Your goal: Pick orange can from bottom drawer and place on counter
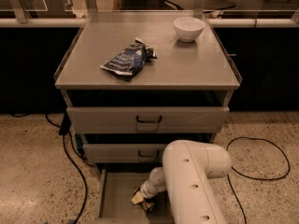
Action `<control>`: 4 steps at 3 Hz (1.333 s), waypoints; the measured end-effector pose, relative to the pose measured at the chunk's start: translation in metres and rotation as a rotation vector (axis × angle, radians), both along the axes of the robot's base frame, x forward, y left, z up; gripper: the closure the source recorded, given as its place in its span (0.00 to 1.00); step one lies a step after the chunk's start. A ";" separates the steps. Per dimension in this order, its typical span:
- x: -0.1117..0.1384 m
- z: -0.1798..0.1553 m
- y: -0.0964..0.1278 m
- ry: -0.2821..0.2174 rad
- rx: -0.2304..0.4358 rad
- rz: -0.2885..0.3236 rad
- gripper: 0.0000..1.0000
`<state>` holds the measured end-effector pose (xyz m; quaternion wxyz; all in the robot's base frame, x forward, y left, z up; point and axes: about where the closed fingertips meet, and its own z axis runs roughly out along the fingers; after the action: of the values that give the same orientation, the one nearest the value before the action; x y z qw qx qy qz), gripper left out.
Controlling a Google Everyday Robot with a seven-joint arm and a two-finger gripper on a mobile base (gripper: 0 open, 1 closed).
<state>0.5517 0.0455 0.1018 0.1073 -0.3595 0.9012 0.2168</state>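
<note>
End effector, grip unclear, is sitting against the orange can in the bottom drawer; snack bag and white bowl are occupying the counter.

Worktop and bottom drawer: matt grey sheet metal; snack bag: crinkled glossy foil; bowl: smooth, glossy white; arm: smooth cream plastic; gripper, low in the bottom drawer against the orange can, of dark-sheened metal; floor: speckled stone.
</note>
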 end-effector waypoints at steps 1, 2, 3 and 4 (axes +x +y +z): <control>0.000 0.000 0.000 0.000 0.000 0.000 0.62; 0.000 0.000 0.000 0.000 0.000 0.000 0.86; 0.000 0.001 0.000 0.000 0.000 0.000 1.00; 0.000 0.006 0.000 0.000 0.000 0.000 1.00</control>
<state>0.5517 0.0455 0.1082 0.1072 -0.3595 0.9012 0.2169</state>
